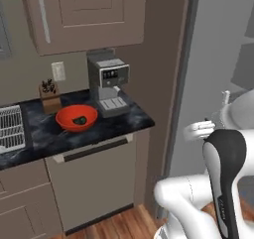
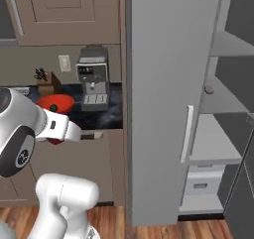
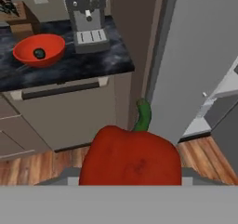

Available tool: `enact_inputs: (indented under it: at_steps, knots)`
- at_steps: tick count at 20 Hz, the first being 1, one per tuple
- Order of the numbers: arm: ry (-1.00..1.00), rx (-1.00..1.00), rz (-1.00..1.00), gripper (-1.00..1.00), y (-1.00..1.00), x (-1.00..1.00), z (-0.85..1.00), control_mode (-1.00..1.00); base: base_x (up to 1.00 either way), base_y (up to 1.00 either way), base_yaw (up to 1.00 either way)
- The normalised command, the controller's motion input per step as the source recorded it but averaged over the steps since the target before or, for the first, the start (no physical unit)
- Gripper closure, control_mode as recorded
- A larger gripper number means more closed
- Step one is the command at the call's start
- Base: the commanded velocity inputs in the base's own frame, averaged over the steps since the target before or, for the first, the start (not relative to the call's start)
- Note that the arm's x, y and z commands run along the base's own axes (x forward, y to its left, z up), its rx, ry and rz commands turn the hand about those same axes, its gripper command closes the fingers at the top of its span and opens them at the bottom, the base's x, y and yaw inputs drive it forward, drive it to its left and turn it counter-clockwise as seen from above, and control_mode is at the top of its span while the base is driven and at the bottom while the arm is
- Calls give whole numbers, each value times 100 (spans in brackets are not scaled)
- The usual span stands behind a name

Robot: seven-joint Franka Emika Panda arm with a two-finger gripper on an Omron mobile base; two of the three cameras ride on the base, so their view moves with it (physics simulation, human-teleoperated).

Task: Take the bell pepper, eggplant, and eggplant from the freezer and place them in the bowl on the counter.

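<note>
Step in hand: carrying the glossy red bell pepper with curved green stem (image 3: pixel 132 155) from the tall grey freezer with slim white handle (image 2: pixel 168 104) toward the wide shallow red-orange bowl (image 1: pixel 76 117); judged as the transport leg, pepper not yet delivered.
Pincer: clamped on the pepper, going by the hand view, where the fruit sits right at the fingertips' place and hides them; fingertips themselves not visible.
Pepper position: in the air above the wooden floor (image 3: pixel 42 167), in front of the taupe lower cabinet (image 3: pixel 69 111), well apart from the bowl.
Pepper look: squat, broad-shouldered, smooth deep red skin with faint darker patches, stem pointing away from the hand.
Bowl: resting on the black marbled stone desk (image 1: pixel 109 126), just beside the grey coffee machine (image 1: pixel 108 82); one small dark item already inside (image 1: pixel 79 119), too small to identify.
Freezer: door swung wide, grey inner shelves (image 2: pixel 218 153) exposed.
Next move, as a judgement: lift above the desk edge, swing left over the bowl, lower, release; care needed to clear the coffee machine.
Remaining: likely further trips to the freezer.
</note>
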Motion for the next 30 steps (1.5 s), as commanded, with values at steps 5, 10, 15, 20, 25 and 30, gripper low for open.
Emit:
enact_inputs:
  at_steps: [5,10,15,20,25,30]
  knots:
    - [0,0,0,100,0,0,0,100,100,99,3]
    - [0,0,0,100,0,0,0,100,68,89,10]
    - [0,0,0,100,0,0,0,100,81,25,10]
    - [0,0,0,100,0,0,0,100,54,-4,17]
    - [0,0,0,100,0,0,0,100,32,4,24]
    - [0,0,0,100,0,0,0,100,17,22,10]
